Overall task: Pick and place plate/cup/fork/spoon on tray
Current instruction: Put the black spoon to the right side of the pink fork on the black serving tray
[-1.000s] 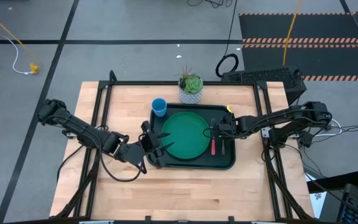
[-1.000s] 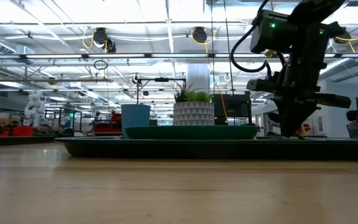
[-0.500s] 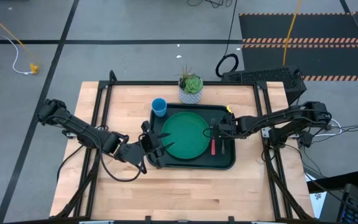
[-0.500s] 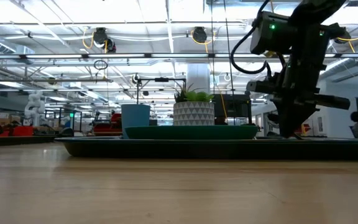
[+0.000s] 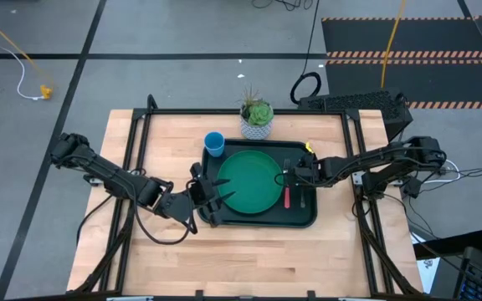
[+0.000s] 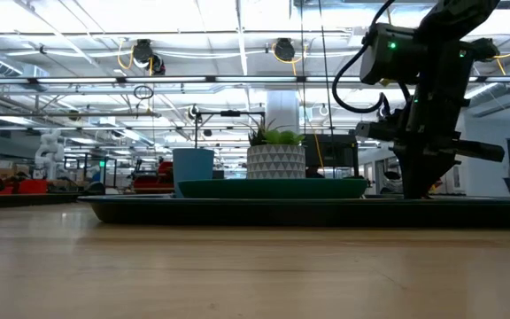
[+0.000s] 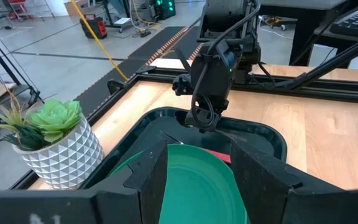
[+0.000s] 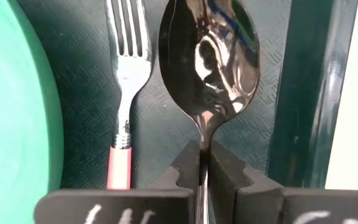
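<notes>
Silver catches the light where the spoon (image 8: 209,59) hangs pinched by its neck between the right gripper (image 8: 205,163) fingers, just above the tray (image 5: 308,219) floor and right beside the fork (image 8: 125,68), which already lies flat between the plate (image 5: 250,181) and the tray's right rim. Over the last second that arm has sunk slightly in the low view, so I'd judge it is settling the spoon into the narrow strip by the rim, with release next. The left gripper (image 5: 213,191) waits at the tray's left edge, fingers spread apart over the plate's rim, holding nothing. The blue cup (image 5: 214,144) stands in the tray's far left corner, near the potted plant (image 5: 257,118).
</notes>
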`<act>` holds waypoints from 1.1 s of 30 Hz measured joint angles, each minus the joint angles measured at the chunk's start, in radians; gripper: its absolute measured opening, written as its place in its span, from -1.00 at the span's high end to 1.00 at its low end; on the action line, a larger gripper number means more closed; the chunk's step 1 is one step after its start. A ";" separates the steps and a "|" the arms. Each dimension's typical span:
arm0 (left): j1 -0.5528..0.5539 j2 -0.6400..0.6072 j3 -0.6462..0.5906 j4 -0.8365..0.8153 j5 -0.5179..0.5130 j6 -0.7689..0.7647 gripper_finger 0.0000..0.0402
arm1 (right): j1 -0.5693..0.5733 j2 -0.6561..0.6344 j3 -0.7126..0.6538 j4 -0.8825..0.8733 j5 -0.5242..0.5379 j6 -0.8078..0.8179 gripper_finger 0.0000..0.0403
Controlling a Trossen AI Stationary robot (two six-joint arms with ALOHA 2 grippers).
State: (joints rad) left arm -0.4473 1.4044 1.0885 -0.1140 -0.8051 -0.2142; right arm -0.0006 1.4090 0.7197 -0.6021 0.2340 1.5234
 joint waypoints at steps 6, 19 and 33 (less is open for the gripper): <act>0.000 0.000 0.000 0.000 0.000 0.001 0.12 | 0.000 0.000 0.000 0.000 0.016 -0.014 0.95; -0.002 0.000 0.000 0.008 0.000 -0.002 0.12 | 0.000 0.015 0.000 -0.004 0.031 -0.021 0.82; -0.002 0.000 0.000 0.007 0.000 -0.002 0.12 | 0.000 0.038 0.000 0.022 0.024 -0.018 0.55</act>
State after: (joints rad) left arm -0.4496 1.4044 1.0885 -0.1066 -0.8051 -0.2165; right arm -0.0002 1.4465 0.7197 -0.5797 0.2581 1.5051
